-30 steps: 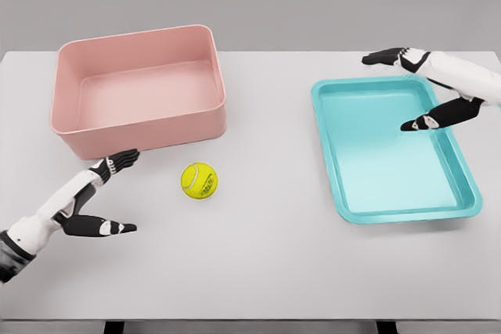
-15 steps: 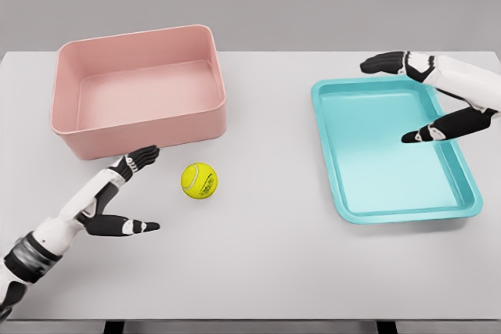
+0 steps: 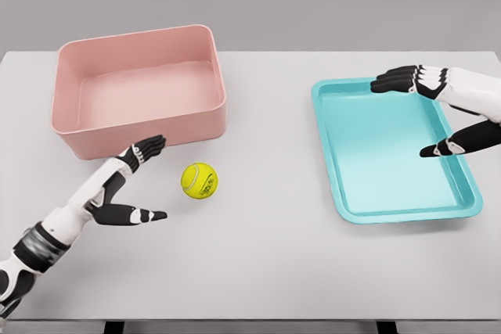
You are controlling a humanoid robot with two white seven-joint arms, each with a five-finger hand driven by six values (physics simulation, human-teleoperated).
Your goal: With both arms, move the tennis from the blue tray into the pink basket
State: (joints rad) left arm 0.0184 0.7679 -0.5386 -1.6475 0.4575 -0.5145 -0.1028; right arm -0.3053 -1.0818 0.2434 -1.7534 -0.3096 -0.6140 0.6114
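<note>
The yellow tennis ball lies on the white table, just in front of the pink basket and well left of the blue tray. My left hand is open, its fingers and thumb spread toward the ball from the left, a short gap away. My right hand hovers open over the far right part of the tray, holding nothing. The tray holds nothing and the basket holds nothing.
The white table reaches to the left and right sides of the view, with its front edge near the bottom. The basket stands at the back left, the tray at the right.
My left hand has moved right and forward toward the ball. My right hand has drifted right and slightly down over the tray. The ball has not moved.
</note>
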